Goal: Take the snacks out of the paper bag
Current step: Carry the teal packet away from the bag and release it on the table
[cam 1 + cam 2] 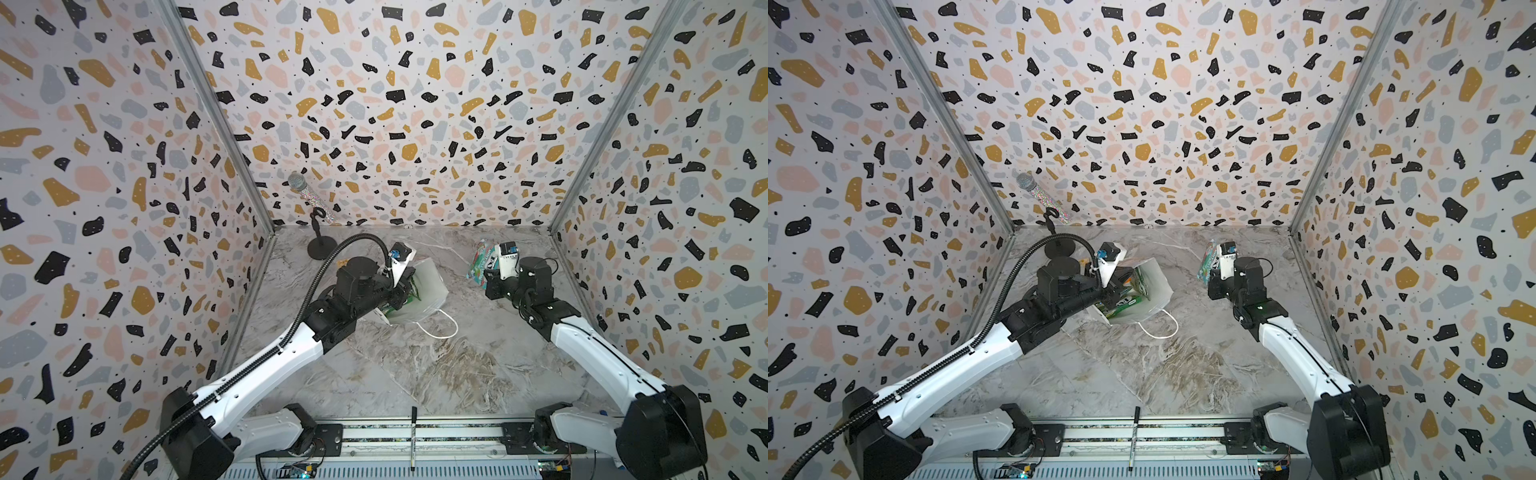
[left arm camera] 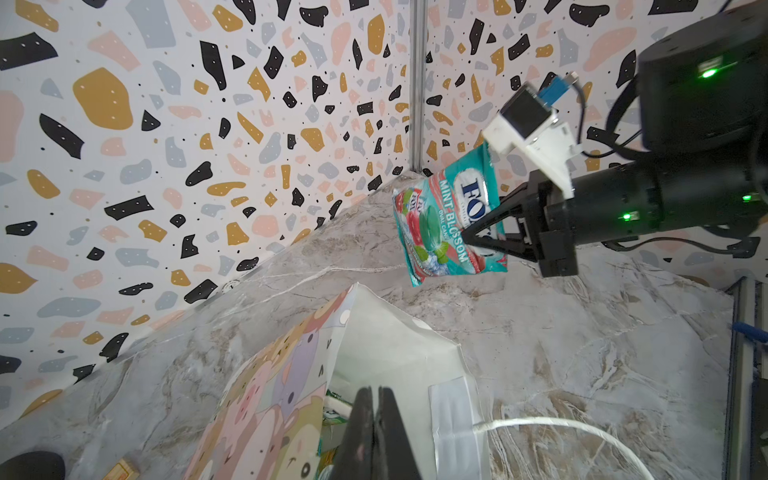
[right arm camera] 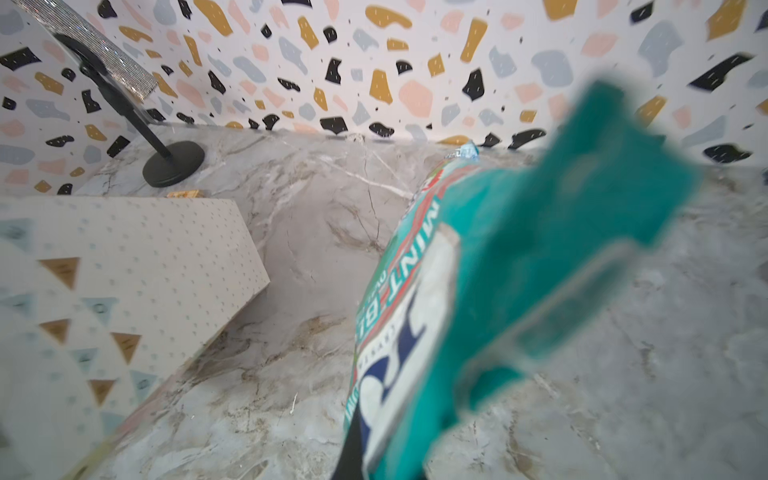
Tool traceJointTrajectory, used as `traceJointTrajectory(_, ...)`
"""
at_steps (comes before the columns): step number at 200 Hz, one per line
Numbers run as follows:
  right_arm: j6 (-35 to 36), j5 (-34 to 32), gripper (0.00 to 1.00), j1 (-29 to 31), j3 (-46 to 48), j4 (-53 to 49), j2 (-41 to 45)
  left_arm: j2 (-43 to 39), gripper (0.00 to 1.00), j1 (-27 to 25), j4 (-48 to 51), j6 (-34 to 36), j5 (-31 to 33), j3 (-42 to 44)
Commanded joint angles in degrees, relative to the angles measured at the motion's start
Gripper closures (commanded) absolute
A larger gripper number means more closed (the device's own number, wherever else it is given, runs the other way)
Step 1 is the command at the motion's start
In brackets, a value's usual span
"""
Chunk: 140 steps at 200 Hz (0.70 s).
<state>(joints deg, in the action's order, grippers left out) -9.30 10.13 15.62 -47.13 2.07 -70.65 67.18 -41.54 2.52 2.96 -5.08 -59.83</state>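
White paper bag (image 1: 432, 286) stood upright, mouth open, green packets (image 1: 1125, 301) showing inside. Teal FOX'S Mint Blossom packet (image 2: 449, 224) hung upright in the air, apart from it

One paper bag (image 1: 1155, 284), three visible snacks (image 2: 436, 226)
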Motion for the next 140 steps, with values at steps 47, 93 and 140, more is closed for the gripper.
traceJointTrajectory(47,-2.8,19.66,1.0,-6.05,-6.1,13.55,-16.06,-1.04,1.0,-0.56,-2.52,-0.65,-1.13,-0.88)
traceJointTrajectory(93,-3.56,23.18,1.0,-9.18,-12.76,15.82,-28.76,-0.69,1.0,-0.65,-2.25,-0.77,-1.23,-1.13)
traceJointTrajectory(140,-2.73,24.77,1.0,-11.33,-20.42,12.43,-39.24,-1.43,1.0,-0.91,-2.78,-0.78,-2.7,-0.9)
